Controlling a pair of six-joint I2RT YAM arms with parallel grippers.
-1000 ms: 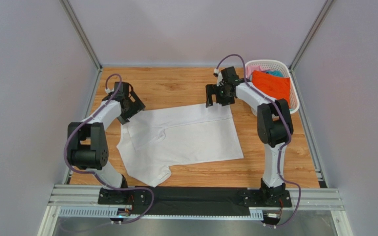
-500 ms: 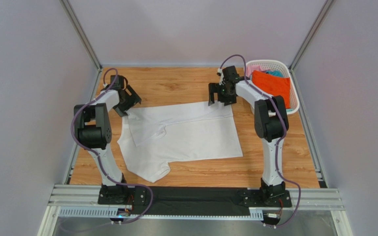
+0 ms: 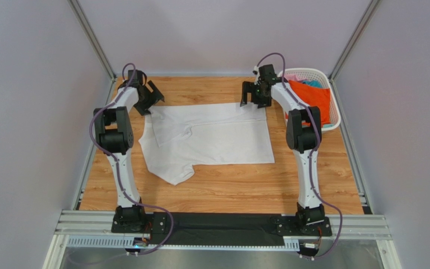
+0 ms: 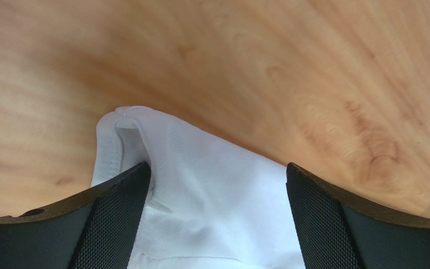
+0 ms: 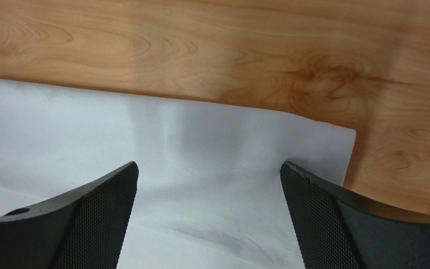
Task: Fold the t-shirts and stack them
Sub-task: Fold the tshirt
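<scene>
Risk first: both grippers hang over the far edge of the white t-shirt [image 3: 211,140] w/ jaws wide apart, holding nothing. L gripper [image 4: 217,179] straddles a rolled, doubled-up corner at the end farthest from the basket [image 3: 308,70]. If it closes there it prob. pinches several layers & the fold comes out crooked. R gripper [image 5: 209,174] is over the flat corner nearest the basket. The cloth lies tight on the table [image 3: 228,185], so the fingers may skid & grab nothing. Uneven lift by the 2 arms would skew the shirt.

Shirt: plain white, spread on the wood near the basket, on its L-arm side, not touching it. Mostly flat w/ a few creases. One sleeve sticks out at the near corner away from the basket. Orange t-shirt [image 3: 310,95] lies on top inside the basket, pink & teal bits behind it.
</scene>
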